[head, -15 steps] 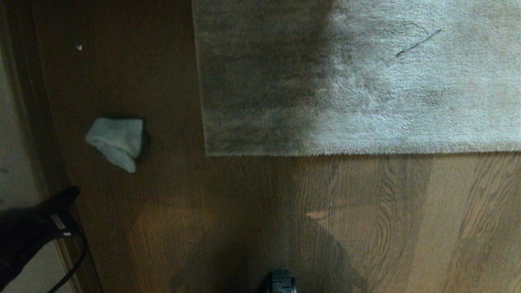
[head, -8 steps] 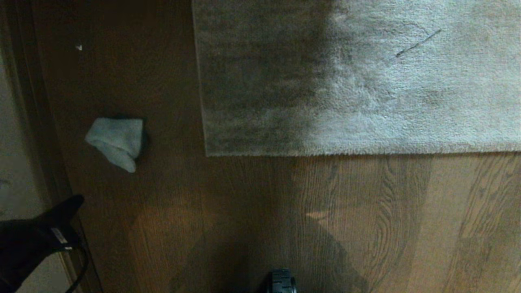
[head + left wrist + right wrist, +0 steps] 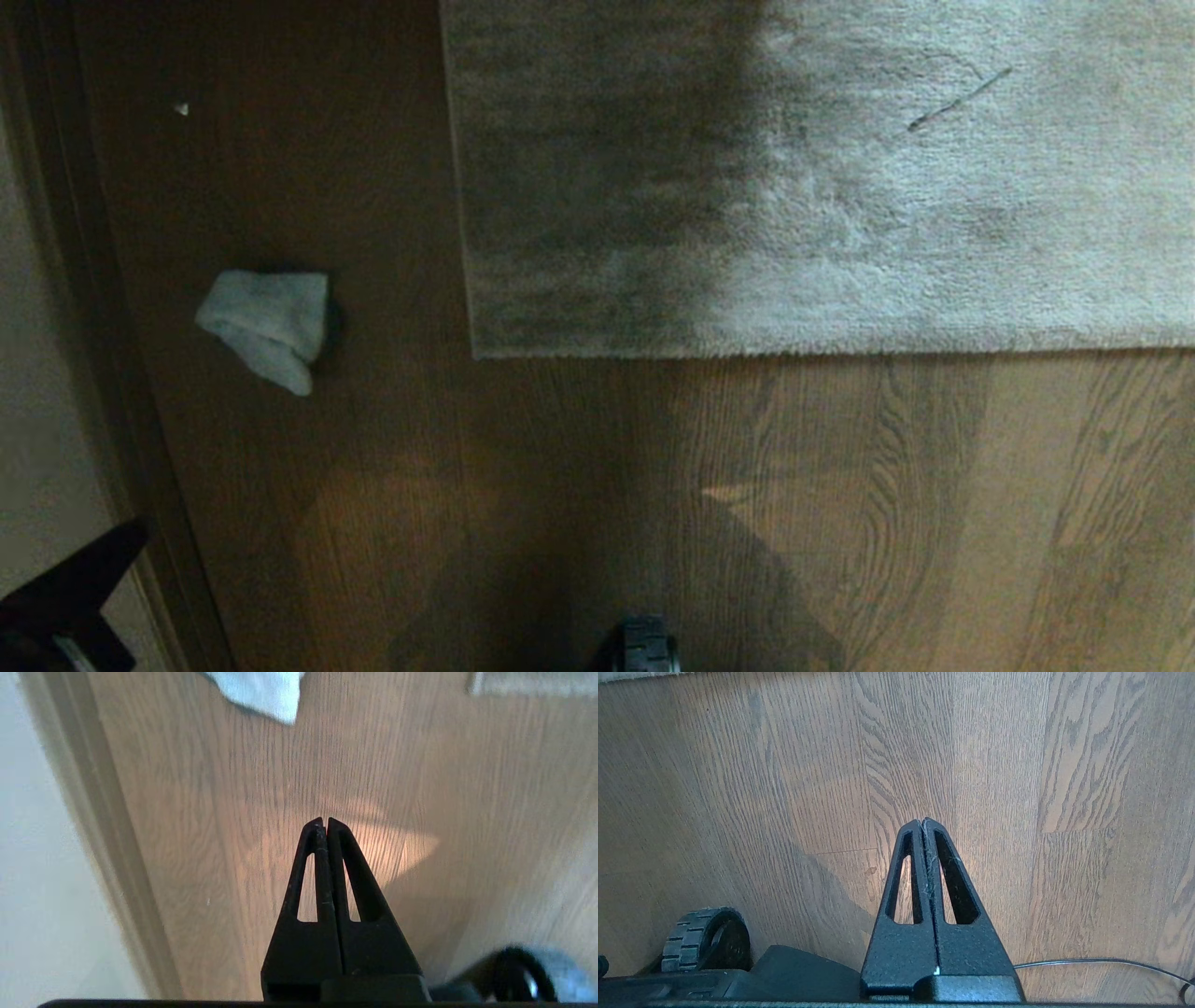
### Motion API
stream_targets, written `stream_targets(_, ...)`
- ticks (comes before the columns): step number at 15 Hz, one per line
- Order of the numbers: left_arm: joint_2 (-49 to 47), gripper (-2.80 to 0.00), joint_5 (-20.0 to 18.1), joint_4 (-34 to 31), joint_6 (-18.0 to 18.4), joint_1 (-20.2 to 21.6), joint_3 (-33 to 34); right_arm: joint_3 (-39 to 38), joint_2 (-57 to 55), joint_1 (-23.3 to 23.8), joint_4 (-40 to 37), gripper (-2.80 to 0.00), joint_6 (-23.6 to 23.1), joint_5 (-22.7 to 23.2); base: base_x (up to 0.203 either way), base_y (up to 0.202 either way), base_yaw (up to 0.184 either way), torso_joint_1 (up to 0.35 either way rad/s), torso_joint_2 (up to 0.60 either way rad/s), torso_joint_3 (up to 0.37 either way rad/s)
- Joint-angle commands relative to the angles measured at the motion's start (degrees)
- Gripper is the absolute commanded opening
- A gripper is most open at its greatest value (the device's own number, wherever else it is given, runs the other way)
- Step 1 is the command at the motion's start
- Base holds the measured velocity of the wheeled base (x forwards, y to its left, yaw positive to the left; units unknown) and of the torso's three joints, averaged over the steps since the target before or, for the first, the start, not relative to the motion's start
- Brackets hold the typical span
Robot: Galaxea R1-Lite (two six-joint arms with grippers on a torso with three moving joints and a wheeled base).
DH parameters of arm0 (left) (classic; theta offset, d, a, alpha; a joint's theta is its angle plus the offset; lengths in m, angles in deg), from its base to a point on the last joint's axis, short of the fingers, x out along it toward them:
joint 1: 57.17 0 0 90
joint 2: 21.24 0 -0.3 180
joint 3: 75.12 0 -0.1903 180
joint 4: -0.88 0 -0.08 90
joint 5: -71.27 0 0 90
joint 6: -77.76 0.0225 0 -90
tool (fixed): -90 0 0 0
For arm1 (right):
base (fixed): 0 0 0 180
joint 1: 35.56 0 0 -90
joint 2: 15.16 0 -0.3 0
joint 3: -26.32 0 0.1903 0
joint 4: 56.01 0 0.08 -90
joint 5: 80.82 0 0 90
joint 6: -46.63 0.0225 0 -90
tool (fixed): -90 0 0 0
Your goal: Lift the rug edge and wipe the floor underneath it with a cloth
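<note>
The cloth [image 3: 266, 325] is seen lying on the floor [image 3: 560, 513], left of the rug [image 3: 822, 187], ahead of the nearer left end effector [image 3: 325, 822], closed and empty; the right end effector [image 3: 922, 822] is likewise closed.

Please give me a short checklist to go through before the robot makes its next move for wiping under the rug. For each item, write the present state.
1. Cloth lies free on the floor, apart from the rug: ok.
2. Rug edge is lifted: not ok, it lies flat.
3. Left gripper is ready to take the cloth: not ok, its jaws are shut and empty, and it is short of the cloth.
4. Right gripper is ready to lift the rug edge: not ok, jaws shut, over bare floor.
5. Dirt under the rug: cannot tell, it is hidden.
</note>
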Motion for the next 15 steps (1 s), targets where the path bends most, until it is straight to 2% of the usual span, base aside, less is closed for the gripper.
stream_targets(1,12.3,-2.80,0.0,-11.1,2.3,-1.0,0.0,0.0,-0.1,0.0,0.0,-2.80,0.0,0.0,0.000,0.000,0.000,0.000,0.00,0.000)
stream_targets(2,15.4,-2.80,0.0,-17.7,3.8,-1.5,0.0,0.0,-0.1,0.0,0.0,-2.80,0.0,0.0,0.000,0.000,0.000,0.000,0.00,0.000)
stream_targets(5,24.1,-2.80,0.1,-29.6,5.4,-2.1,0.0,0.0,-0.1,0.0,0.0,-2.80,0.0,0.0,0.000,0.000,0.000,0.000,0.00,0.000)
stream_targets(9,33.0,-2.80,2.6,-39.5,5.1,-3.5,0.0,0.0,-0.1,0.0,0.0,-2.80,0.0,0.0,0.000,0.000,0.000,0.000,0.00,0.000)
stream_targets(13,33.7,-2.80,4.0,-41.4,2.0,-3.8,0.0,0.0,-0.1,0.0,0.0,-2.80,0.0,0.0,0.000,0.000,0.000,0.000,0.00,0.000)
stream_targets(15,33.7,-2.80,4.1,-41.4,1.9,-3.7,0.0,0.0,-0.1,0.0,0.0,-2.80,0.0,0.0,0.000,0.000,0.000,0.000,0.00,0.000)
